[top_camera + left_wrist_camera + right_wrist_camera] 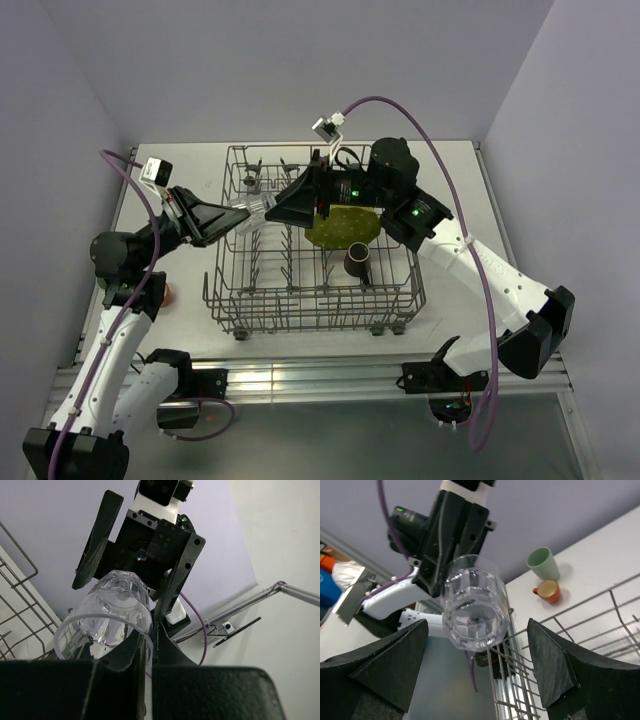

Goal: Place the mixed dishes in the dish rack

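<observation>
On the table [300,345], left of the dish rack [318,300], the pale green cup [543,563] and the small orange handled cup [549,590] sit just beside each other. The left gripper [149,647] is pinched tight on the rim of the clear glass [475,600], holding it tipped on its side above the rack's left part. The right gripper [476,645] gapes wide with a finger on either side of the glass, clear of it. Further right, the yellow-green scalloped plate [345,228] and the dark brown mug [357,262] sit inside the rack.

Glass [475,602]: clear, glossy, smooth. Rack [318,300]: grey metal wire, dull sheen. R fingers [385,665]: matt blk plastic.
</observation>
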Action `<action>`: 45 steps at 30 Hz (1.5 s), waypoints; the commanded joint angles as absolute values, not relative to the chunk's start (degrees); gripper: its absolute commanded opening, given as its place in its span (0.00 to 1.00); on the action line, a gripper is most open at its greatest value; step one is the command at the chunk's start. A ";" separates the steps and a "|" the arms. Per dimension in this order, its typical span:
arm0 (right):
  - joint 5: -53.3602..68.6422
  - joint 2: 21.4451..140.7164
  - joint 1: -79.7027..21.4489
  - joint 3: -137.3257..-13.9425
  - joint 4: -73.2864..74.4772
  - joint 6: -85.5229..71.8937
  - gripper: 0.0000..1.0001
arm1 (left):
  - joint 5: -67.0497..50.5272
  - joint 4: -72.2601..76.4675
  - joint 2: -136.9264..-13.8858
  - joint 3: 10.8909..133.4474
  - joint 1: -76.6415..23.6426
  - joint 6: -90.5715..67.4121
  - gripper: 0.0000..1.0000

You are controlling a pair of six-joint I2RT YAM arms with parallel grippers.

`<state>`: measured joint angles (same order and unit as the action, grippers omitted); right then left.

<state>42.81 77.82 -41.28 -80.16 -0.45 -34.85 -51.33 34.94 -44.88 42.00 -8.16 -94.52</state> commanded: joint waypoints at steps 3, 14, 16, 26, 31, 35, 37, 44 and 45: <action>48.86 78.92 -41.57 -79.89 -11.15 -39.11 0.85 | -50.72 42.97 -45.44 41.48 -10.10 -96.59 0.00; 49.66 81.39 -43.86 -79.63 -13.01 -39.99 0.72 | -49.66 43.59 -46.05 41.31 -12.57 -95.98 0.00; 49.75 81.30 -44.12 -79.28 -12.92 -39.82 0.68 | -49.66 43.51 -46.14 41.66 -12.57 -95.80 0.00; 47.99 79.90 -44.12 -78.14 -9.85 -37.36 0.00 | -51.24 42.72 -46.76 41.14 -12.57 -95.10 0.33; 45.27 76.65 -42.89 -76.56 -7.30 -35.51 0.00 | -50.97 30.72 -44.65 40.95 -12.48 -86.24 0.99; 42.90 73.57 -41.23 -74.80 -4.32 -33.76 0.00 | -50.10 13.24 -45.35 42.79 -12.13 -77.98 0.99; 41.40 71.64 -39.47 -74.18 -2.03 -32.96 0.00 | -46.00 -6.54 -46.23 47.44 -11.78 -67.63 0.99; 19.98 70.40 -40.34 -80.24 31.93 -18.73 0.00 | -18.60 -42.06 -46.41 65.20 -11.43 -44.66 0.99; 17.34 71.36 -41.04 -81.03 34.51 -17.76 0.00 | -15.85 -43.84 -46.06 68.52 -11.43 -42.91 0.99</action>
<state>29.32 71.44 -39.62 -77.34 19.31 -24.67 -29.58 -28.71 -48.36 61.14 -11.60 -54.83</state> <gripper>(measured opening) 0.638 0.992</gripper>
